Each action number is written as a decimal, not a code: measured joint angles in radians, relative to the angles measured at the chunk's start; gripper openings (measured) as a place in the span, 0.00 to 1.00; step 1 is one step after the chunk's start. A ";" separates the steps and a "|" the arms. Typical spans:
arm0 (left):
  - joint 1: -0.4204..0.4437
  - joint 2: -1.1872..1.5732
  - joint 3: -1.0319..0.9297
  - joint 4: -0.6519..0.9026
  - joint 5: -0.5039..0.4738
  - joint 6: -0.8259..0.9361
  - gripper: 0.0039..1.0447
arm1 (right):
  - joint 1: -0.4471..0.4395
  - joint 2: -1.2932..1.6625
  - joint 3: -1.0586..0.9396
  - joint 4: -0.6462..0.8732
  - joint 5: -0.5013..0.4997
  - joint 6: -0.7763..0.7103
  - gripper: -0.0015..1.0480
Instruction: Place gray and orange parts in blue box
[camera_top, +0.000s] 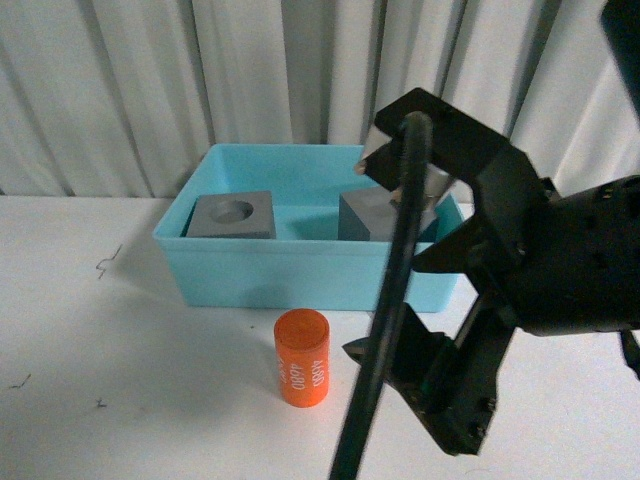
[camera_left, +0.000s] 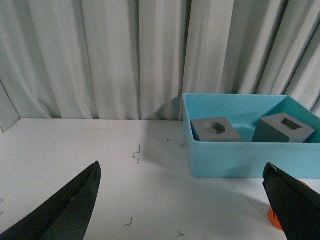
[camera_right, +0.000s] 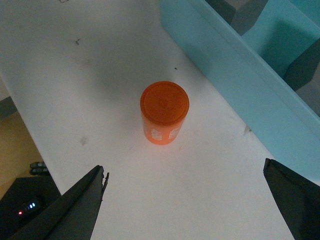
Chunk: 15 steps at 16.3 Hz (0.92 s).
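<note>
Two gray cubes sit inside the blue box; the orange cylinder stands upright on the bench, just outside the box's near wall. The right gripper, above the cylinder, and the left gripper both gape wide.

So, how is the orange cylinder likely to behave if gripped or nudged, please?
The orange cylinder stands upright, taller than wide, so a high push may tip it. Once down, its round side would probably roll. It looks solid and smooth, so possibly slippery.
</note>
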 joint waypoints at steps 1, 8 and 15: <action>0.000 0.000 0.000 0.000 0.000 0.000 0.94 | 0.014 0.033 0.025 0.003 0.006 0.000 0.94; 0.000 0.000 0.000 0.000 0.000 0.000 0.94 | 0.118 0.365 0.243 0.056 0.114 0.024 0.94; 0.000 0.000 0.000 0.000 0.000 0.000 0.94 | 0.136 0.445 0.309 0.055 0.148 0.037 0.90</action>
